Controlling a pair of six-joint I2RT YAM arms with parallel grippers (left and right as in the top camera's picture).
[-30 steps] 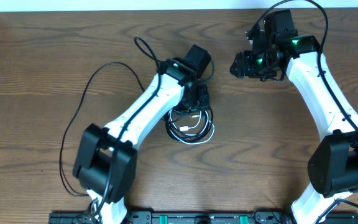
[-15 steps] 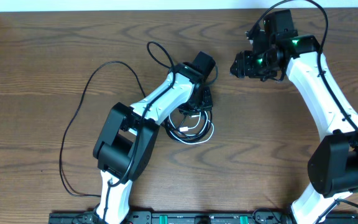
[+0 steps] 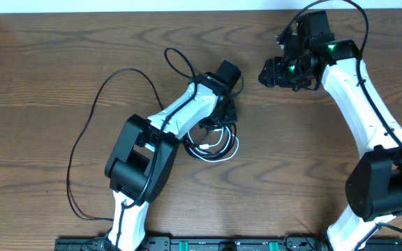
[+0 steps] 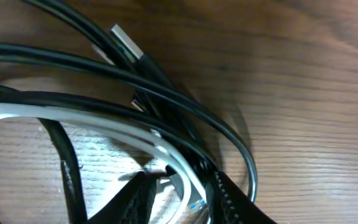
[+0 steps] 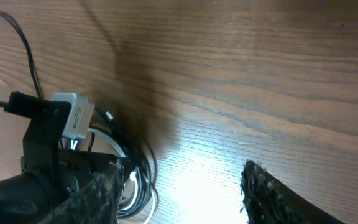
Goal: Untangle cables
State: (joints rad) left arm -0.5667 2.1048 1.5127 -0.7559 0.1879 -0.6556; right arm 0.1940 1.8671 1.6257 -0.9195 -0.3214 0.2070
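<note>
Left end effector (image 4: 182, 190) spread, white cable (image 4: 123, 132) between tips: light, limp, slick; pinch there. Black cable (image 4: 166, 93) overlapping just ahead.

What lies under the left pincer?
Under the left pincer lie the white cable and black cable, crossed on the table. Overhead, the pincer covers the coil's upper part; how the cords are knotted there cannot be seen.

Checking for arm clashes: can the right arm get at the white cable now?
Likely yes. The left gripper sits over the tangle's top, but a loop of the white cable lies bare below it, and the open right gripper has bare table between.
</note>
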